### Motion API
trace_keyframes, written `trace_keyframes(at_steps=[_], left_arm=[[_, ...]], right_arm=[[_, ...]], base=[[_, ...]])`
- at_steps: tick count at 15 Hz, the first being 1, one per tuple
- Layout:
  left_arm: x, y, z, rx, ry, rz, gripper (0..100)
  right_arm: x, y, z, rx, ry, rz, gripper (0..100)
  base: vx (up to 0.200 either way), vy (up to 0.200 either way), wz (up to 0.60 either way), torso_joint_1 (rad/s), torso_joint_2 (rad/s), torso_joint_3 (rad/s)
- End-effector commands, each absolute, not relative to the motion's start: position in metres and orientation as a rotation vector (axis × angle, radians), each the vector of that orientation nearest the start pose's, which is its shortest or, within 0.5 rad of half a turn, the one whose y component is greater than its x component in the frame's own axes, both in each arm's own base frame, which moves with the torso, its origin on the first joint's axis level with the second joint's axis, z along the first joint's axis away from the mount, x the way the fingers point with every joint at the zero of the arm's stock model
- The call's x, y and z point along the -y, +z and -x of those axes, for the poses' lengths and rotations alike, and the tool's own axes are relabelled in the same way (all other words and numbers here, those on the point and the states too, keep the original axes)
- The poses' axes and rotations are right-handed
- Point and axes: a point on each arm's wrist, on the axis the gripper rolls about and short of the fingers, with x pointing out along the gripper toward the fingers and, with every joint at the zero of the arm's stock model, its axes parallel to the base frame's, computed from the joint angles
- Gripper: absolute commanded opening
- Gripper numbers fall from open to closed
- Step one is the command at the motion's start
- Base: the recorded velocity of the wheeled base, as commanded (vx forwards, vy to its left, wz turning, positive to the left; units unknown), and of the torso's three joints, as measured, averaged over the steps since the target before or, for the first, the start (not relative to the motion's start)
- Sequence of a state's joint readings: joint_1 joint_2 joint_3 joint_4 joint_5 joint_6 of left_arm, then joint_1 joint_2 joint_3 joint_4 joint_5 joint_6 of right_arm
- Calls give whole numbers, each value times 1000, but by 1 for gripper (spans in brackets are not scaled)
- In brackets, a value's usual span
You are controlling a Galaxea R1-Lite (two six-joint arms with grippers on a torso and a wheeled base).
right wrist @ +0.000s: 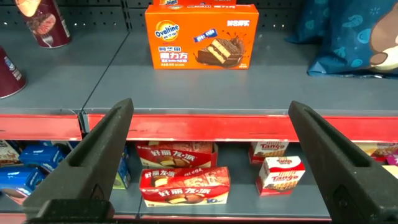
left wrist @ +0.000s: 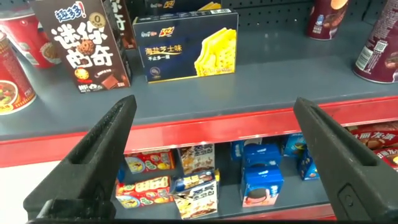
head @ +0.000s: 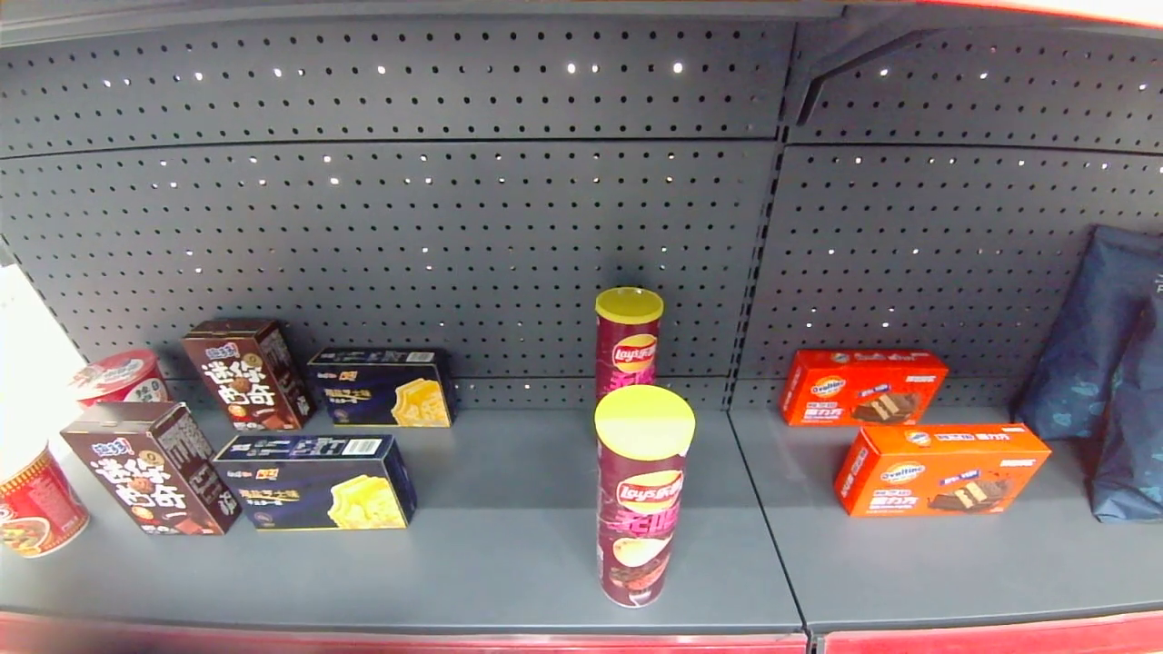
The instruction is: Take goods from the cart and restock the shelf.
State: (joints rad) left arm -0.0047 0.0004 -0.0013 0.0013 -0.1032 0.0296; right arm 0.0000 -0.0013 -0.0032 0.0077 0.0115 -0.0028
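A grey pegboard shelf [head: 509, 518] spans the head view. Two upright chip cans [head: 643, 495] stand at 6 o'clock, orange boxes [head: 940, 468] at 4 o'clock and dark blue boxes [head: 318, 481] at 8 o'clock, their long sides along the front. The left claw [left wrist: 214, 104] gapes wide and empty, facing a blue box. The right claw [right wrist: 209, 107], equally wide and empty, faces an orange box. With nothing held, the next pick likely lies at the cart. The wrist views add a lower tier [right wrist: 239, 196] of snack boxes.
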Motion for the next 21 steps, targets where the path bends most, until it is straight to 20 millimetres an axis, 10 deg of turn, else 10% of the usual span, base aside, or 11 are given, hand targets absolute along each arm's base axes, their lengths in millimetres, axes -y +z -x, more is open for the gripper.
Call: trace_keyframes(at_steps=[1,21], left_arm=[[2,76,23,1,-107,-28,100],[1,76,23,0,-40,-11,100]], right_arm=[[0,76,23,-5,12,3,100],[0,75,23,-5,12,3,100]], base=[[0,0,0,0,0,0],[0,-20,0,0,0,0]])
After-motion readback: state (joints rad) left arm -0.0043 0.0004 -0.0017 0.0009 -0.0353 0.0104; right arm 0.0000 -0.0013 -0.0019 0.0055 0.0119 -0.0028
